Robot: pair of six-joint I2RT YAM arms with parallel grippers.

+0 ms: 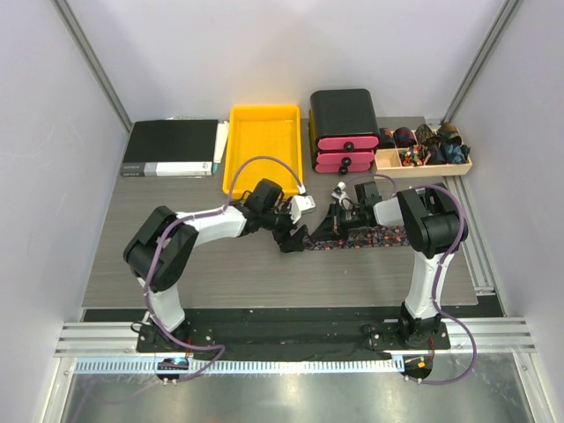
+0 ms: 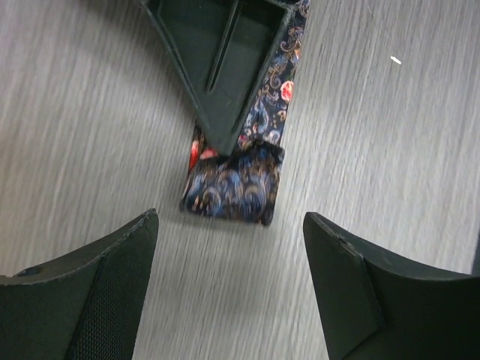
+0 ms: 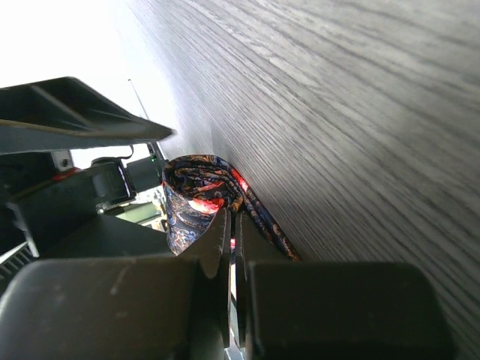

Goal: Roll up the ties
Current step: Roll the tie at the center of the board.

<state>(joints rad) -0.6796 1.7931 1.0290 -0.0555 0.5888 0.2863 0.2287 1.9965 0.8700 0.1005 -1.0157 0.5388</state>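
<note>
Patterned tie (image 2: 234, 189); binder (image 1: 172, 141) label (image 1: 143, 169) illegible

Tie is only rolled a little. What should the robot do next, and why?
Probably turn the right hand to wind another loop. It is shut on the tie, only the end is curled, and the left hand is open, holding nothing.

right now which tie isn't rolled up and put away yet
The tie stretched across the table, only one end curled; the other ties sit rolled in the wooden tray at back right.
</note>
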